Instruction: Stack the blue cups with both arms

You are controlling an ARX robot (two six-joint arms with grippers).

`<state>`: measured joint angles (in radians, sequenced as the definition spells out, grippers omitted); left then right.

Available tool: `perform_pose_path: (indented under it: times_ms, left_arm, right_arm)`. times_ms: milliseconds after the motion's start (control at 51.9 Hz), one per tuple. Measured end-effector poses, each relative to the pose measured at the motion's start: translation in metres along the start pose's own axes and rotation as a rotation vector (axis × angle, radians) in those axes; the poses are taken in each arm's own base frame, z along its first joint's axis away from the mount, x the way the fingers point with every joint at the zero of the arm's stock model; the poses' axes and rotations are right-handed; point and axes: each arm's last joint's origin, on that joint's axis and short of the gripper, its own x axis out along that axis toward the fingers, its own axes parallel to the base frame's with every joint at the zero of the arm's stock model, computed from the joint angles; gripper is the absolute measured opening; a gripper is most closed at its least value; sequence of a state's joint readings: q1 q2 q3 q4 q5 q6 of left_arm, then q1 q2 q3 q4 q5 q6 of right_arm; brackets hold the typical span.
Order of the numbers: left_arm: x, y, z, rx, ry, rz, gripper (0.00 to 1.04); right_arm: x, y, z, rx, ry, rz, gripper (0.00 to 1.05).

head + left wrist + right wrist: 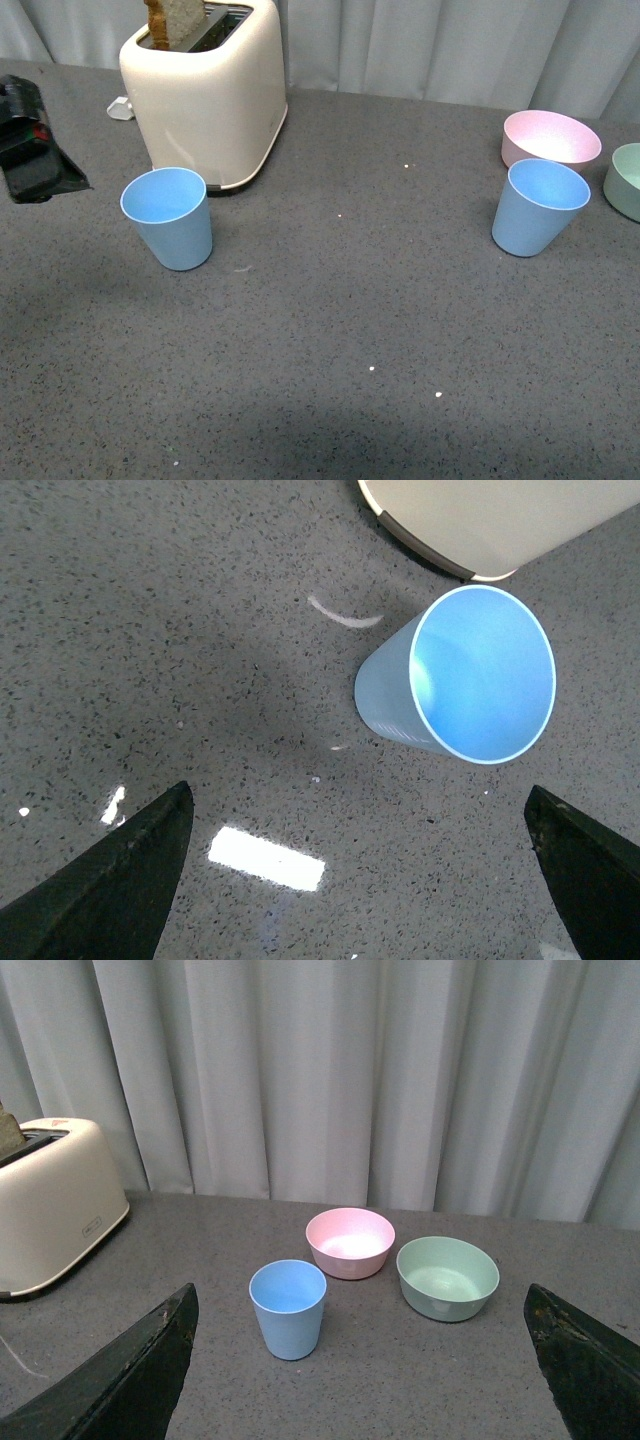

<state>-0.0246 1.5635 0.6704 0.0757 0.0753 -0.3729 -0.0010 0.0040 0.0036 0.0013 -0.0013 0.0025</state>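
Two light blue cups stand upright and apart on the grey table. The left cup (170, 217) is just in front of the toaster, and the right cup (537, 208) stands in front of the pink bowl. My left arm (30, 140) shows as a black shape at the far left, beside the left cup. In the left wrist view, my left gripper (358, 795) hovers open above the table, with the cup (470, 675) ahead of its fingers and nothing between them. My right gripper (360, 1292) is open and empty, well back from the right cup (288, 1308).
A cream toaster (205, 85) with a slice of bread in it stands at the back left. A pink bowl (550, 138) and a pale green bowl (625, 180) sit at the back right. Grey curtains hang behind the table.
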Motion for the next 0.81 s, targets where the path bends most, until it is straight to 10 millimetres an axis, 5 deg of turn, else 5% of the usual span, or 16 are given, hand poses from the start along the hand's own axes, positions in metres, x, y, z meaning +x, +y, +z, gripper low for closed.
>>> perform_pose_path:
  times_ms: [693,809]
  left_arm:
    - [0.091,-0.019,0.024,0.010,0.189,0.063,0.98]
    - [0.098,-0.020,0.023,-0.004,0.238,0.059,0.81]
  right_arm:
    - [0.000,0.000,0.000,0.000,0.000,0.000,0.95]
    - [0.000,0.000,0.000,0.000,0.000,0.000,0.95]
